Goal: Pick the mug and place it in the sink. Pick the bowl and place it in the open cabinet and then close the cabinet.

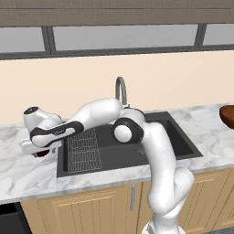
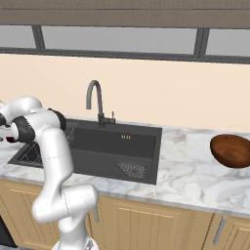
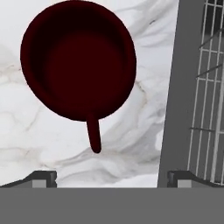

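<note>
In the hand view the dark red mug [image 3: 78,59] stands on the marble counter [image 3: 26,131], seen from above, with its thin handle pointing toward my gripper [image 3: 111,179]. The gripper hovers over it, open, its fingertips [image 3: 43,178] wide apart and holding nothing. In the left base view the hand sits left of the sink [image 1: 178,139], and a sliver of the mug [image 1: 43,154] peeks out beneath it. The brown bowl [image 1: 227,114] [image 2: 230,150] rests on the counter far to the right. The cabinet is in view below the counter.
The sink's wire rack [image 1: 84,148] [image 3: 205,87] lies just beside the mug, past the basin's grey rim [image 3: 175,109]. A curved faucet [image 1: 120,89] [image 2: 95,100] stands behind the basin. Under-counter cabinet doors [image 1: 91,210] run below the counter.
</note>
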